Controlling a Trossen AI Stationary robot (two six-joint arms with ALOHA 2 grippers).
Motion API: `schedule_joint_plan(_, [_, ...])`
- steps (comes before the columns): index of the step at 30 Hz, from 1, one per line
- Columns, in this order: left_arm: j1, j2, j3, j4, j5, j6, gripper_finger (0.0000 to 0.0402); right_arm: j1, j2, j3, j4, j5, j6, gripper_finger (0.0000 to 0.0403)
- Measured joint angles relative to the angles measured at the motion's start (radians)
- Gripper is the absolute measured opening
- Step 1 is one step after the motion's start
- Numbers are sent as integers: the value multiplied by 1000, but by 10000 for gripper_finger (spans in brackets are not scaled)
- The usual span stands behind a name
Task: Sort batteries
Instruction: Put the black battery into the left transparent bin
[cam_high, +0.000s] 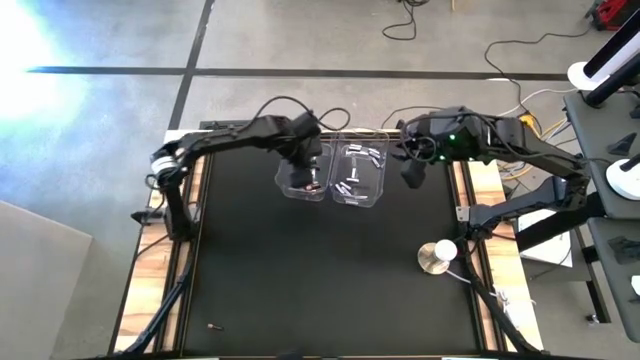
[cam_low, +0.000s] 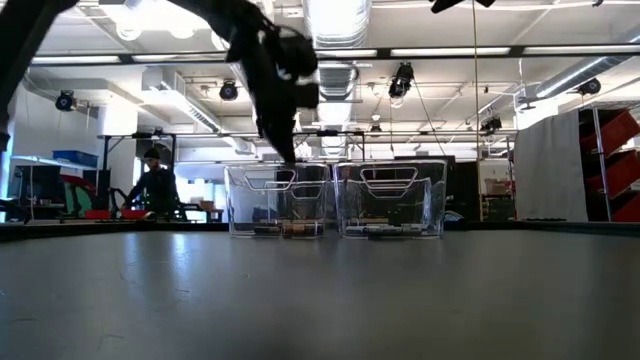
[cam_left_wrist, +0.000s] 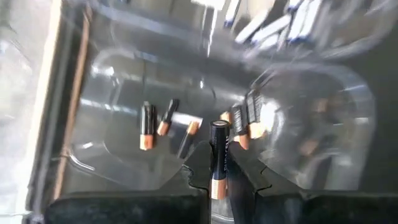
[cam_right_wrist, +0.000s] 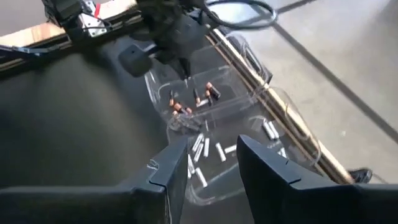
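Table (cam_high: 330, 300): a flat, matte black top, rectangular, edged on both long sides by pale wood planks and dark rails.
Left arm (cam_high: 225, 140): dark jointed metal, reaching in over the left bin.
Right arm (cam_high: 520, 150): same dark build, with a small green light near its wrist, held beside the right bin's outer end.
Left bin (cam_high: 303, 172): clear thin-walled plastic, rectangular with rounded corners and a moulded handle shape in its end wall; it stands just beside its twin at the far middle of the table.
Right bin (cam_high: 362, 175): same clear glossy plastic, same shape.
Disc (cam_high: 437, 256): round, white and metal, flat on the table near the right edge, well apart from the bins.
Left gripper (cam_left_wrist: 217, 177): two dark fingers pressed against a single battery, hanging over the left bin's inside.
Right gripper (cam_right_wrist: 211, 165): two broad dark angular fingers standing apart with nothing between them, beside the right bin's outer side.
Held battery (cam_left_wrist: 217, 158): a small smooth cylinder, black body with a copper end, upright between the left fingers.
Dark batteries (cam_right_wrist: 196, 99): several tiny black-and-copper cylinders lying scattered on the left bin's floor.
Pale batteries (cam_right_wrist: 208, 152): tiny silver-white cylinders lying loose at various angles in the right bin.
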Motion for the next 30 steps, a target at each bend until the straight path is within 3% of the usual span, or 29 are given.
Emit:
schedule_joint_plan(7, [45,141,39,-9,-1,44,9,22,-1,-1,-65,0,62,142])
schedule_joint_plan(17, [64,296,208,-113,-1,113,9,22,-1,-1,-84,2,78,133])
schedule_joint_plan(30, [92,380,207,-85,0,208,9,22,0,-2,-140,2,130,128])
